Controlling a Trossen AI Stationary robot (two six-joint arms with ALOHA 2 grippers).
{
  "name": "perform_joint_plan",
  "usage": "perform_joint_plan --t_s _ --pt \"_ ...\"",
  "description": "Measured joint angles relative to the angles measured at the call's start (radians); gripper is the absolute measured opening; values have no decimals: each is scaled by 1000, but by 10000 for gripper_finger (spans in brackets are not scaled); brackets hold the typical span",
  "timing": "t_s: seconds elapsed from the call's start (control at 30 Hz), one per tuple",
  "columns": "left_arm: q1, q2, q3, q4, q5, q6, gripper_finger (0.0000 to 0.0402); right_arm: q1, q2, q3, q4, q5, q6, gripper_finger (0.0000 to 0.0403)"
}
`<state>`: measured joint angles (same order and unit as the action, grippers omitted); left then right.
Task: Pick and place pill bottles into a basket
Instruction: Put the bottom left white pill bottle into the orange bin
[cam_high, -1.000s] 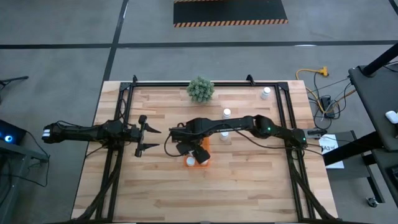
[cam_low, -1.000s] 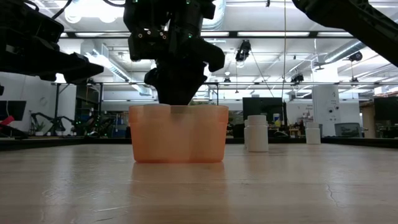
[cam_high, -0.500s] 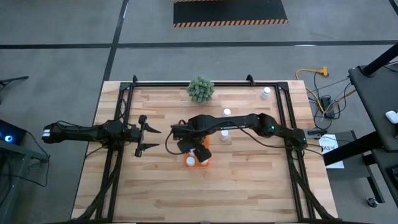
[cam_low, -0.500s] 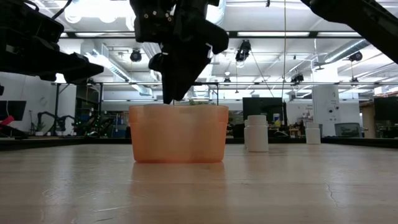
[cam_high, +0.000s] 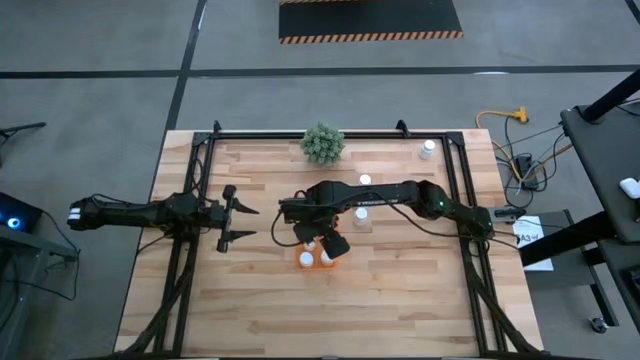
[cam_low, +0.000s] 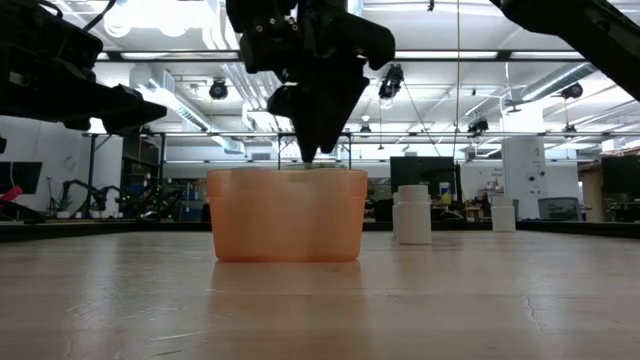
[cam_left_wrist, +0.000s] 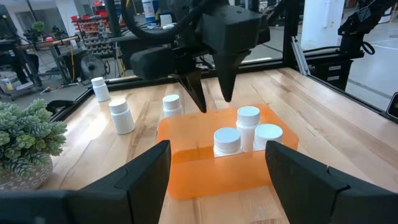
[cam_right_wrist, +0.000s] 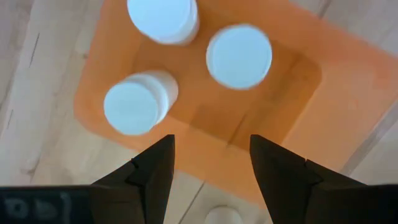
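The orange basket (cam_high: 318, 260) (cam_left_wrist: 205, 165) (cam_low: 287, 215) stands upright near the table's middle. Three white pill bottles (cam_left_wrist: 248, 119) (cam_left_wrist: 227, 140) (cam_left_wrist: 268, 134) stand inside it; the right wrist view shows them from above (cam_right_wrist: 239, 55) (cam_right_wrist: 134, 107) (cam_right_wrist: 163, 15). My right gripper (cam_right_wrist: 211, 143) (cam_left_wrist: 212, 99) hangs open over the basket, pointing down, nothing between its fingers. Three more bottles (cam_left_wrist: 121, 116) (cam_left_wrist: 171, 104) (cam_left_wrist: 99, 89) stand on the table beyond the basket. My left gripper (cam_high: 244, 222) (cam_left_wrist: 217, 162) waits open to the basket's left.
A small green plant (cam_high: 322, 143) (cam_left_wrist: 25, 137) stands at the table's far edge. Loose bottles stand at the far right (cam_high: 428, 149) and right of the basket (cam_high: 365, 181) (cam_low: 414, 213). Bare wood (cam_high: 400, 300) lies along the near side.
My right gripper has risen from down inside the basket to above its rim, tipping a little on the way. Its fingers keep the same gap. The bottles in the basket stand as before.
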<state>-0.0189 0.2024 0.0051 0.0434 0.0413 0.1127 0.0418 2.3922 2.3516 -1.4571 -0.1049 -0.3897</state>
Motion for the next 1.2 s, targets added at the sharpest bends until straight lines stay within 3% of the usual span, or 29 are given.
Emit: perform_joint_plan --t_s 0.77,1.2 --pt "0 0 0 0 0 0 245 -27 -42 -43 -81 -9 193 194" --pt "0 0 0 0 0 0 245 -38 -319 -500 243 -1 240 194"
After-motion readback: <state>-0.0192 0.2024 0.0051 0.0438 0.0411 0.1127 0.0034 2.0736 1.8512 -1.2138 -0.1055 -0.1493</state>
